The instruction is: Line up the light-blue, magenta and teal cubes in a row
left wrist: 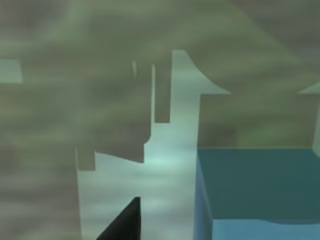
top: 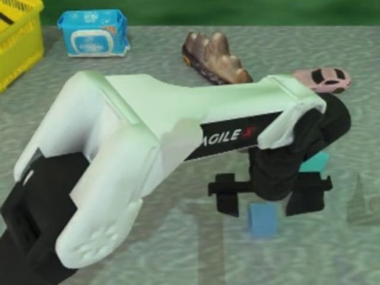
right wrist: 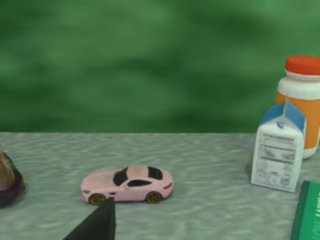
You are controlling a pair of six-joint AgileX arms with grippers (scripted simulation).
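My left arm reaches across the table, and its gripper [top: 266, 206] hangs open right of centre. The light-blue cube [top: 263, 219] sits on the table between and just in front of the two black fingers [top: 228, 200]. Close up in the left wrist view, this cube [left wrist: 260, 200] lies beside one fingertip [left wrist: 125, 222] without touching it. A corner of the teal cube [top: 315, 161] peeks out behind the gripper body. The magenta cube is hidden. My right gripper [right wrist: 145, 235] is parked outside the top view; one of its fingers [right wrist: 102, 222] shows with nothing beside it.
Along the far edge stand a yellow basket [top: 18, 41], a blue-and-white wipes packet [top: 94, 32], a dark tray of brown lumps [top: 214, 57] and a pink toy car [top: 323, 78]. The right wrist view adds a milk carton [right wrist: 279, 150], an orange-lidded bottle [right wrist: 305, 95] and a green book edge [right wrist: 307, 210].
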